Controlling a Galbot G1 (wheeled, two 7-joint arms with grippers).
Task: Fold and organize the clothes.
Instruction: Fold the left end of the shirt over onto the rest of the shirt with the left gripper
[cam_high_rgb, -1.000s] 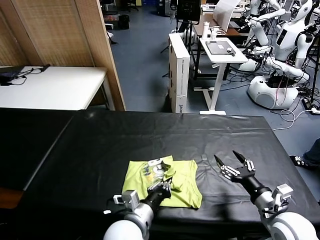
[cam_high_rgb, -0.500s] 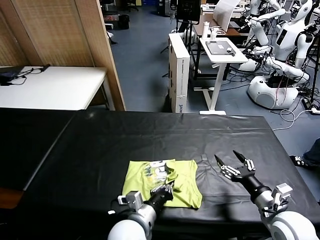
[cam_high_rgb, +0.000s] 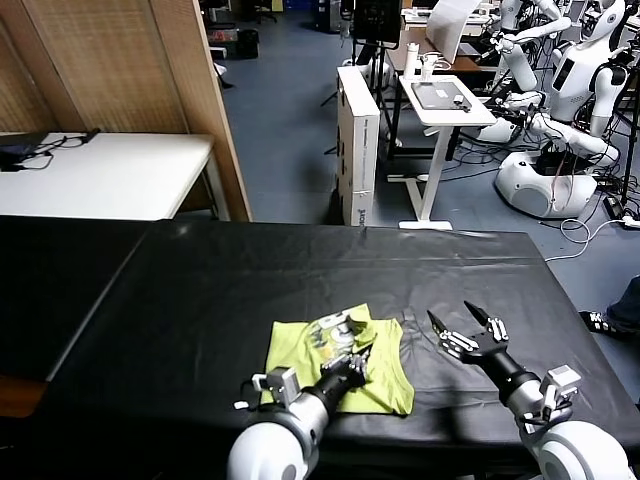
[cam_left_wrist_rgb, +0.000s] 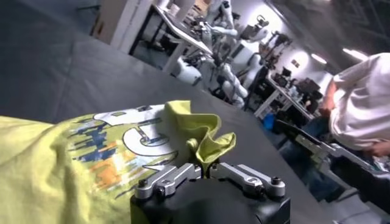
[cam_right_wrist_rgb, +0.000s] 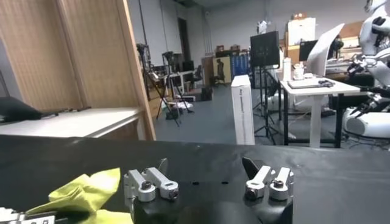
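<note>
Left pincer (cam_high_rgb: 361, 362) at T-shirt's (cam_high_rgb: 300, 345) 3 o'clock fold, grip state unclear; right pincer (cam_high_rgb: 466, 330) spread, idle. Risk: bunched fold springs open.

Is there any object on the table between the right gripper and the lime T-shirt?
Nothing visible does. Only bare black table lies between the right gripper, hovering beside the shirt, and the T-shirt. The left gripper is over the shirt itself.
</note>
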